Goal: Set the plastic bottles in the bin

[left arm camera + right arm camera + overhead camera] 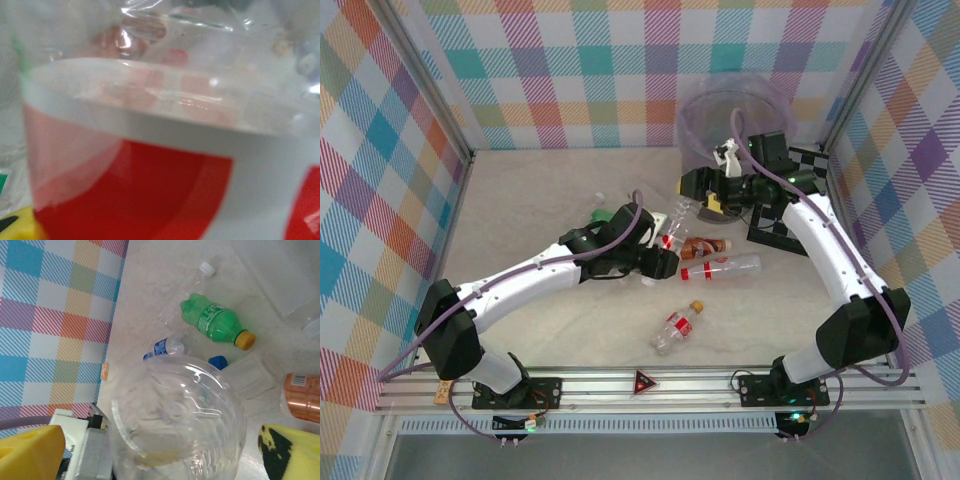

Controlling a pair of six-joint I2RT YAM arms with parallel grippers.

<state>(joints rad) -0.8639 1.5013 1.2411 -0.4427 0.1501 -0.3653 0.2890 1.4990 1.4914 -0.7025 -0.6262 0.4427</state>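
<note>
The bin stands at the back right. Bottles lie in a cluster mid-table: a green one, a brown-labelled one, a clear red-labelled one; another lies alone nearer the front. My left gripper is raised above the cluster, a red-and-white labelled bottle pressed so close that the fingers are hidden, apart from a bit of yellow pad. My right gripper is open beside the bin, its yellow pads either side of a clear bottle's base.
A black-and-white chequered board lies under the right arm. Chequered walls close in the back and both sides. A blue-labelled bottle, a blue cap and a white-capped clear bottle lie beyond the right gripper.
</note>
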